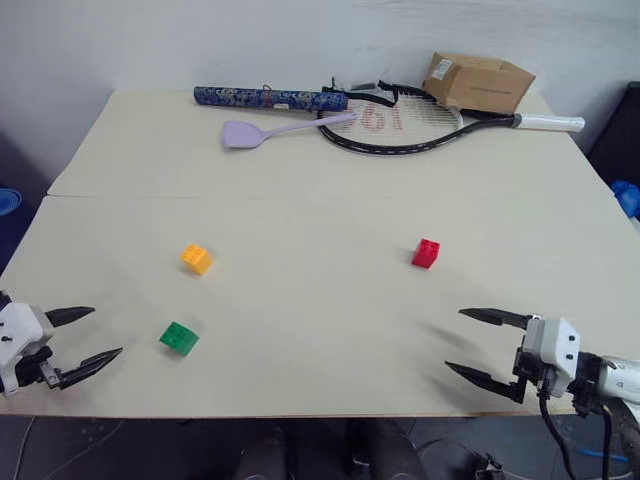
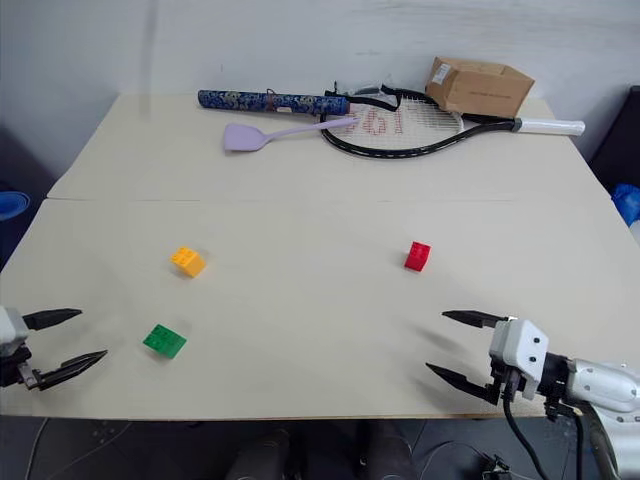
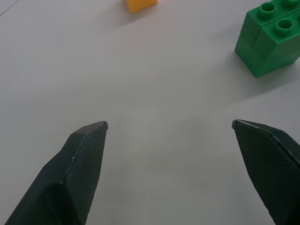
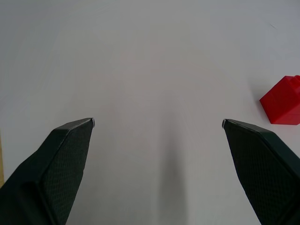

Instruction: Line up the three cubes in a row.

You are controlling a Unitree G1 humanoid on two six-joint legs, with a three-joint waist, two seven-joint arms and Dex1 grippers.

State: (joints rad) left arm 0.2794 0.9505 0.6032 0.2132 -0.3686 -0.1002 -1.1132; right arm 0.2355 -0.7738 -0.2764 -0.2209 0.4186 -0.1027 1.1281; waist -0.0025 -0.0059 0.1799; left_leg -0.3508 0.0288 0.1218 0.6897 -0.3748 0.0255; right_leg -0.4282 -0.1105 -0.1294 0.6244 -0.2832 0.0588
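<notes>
Nothing is lined up yet, so every risk is still ahead of you. Your left gripper (image 1: 88,335) sits at the lower left of the head view with its fingers spread wide and empty; your right gripper (image 1: 472,345) sits at the lower right, equally spread and holding nothing.

The green cube (image 1: 178,338) lies at lower left, near the left gripper. The yellow-orange cube (image 1: 196,259) sits above it, left of centre. The red cube (image 1: 425,253) is right of centre, well apart from the other two and closest to your right gripper.

Watch these points:

- All three cubes sit turned at an angle to the table (image 1: 300,180) edge. If you close on corners rather than flat faces, the cube will likely twist or pop out.
- Green and yellow-orange are fairly near each other. Reaching past green for the yellow-orange one risks an open finger knocking green away.
- The cubes are small against your widely spread fingers, so a slightly off-centre approach could shove a cube along the smooth top instead of capturing it.
- Green lies close to the near table edge; a push in that direction could send it off.
- The racket (image 1: 400,125), purple spatula (image 1: 245,133), patterned tube (image 1: 270,98) and cardboard box (image 1: 478,80) crowd the top of the frame. Build your row in the open middle instead.
</notes>
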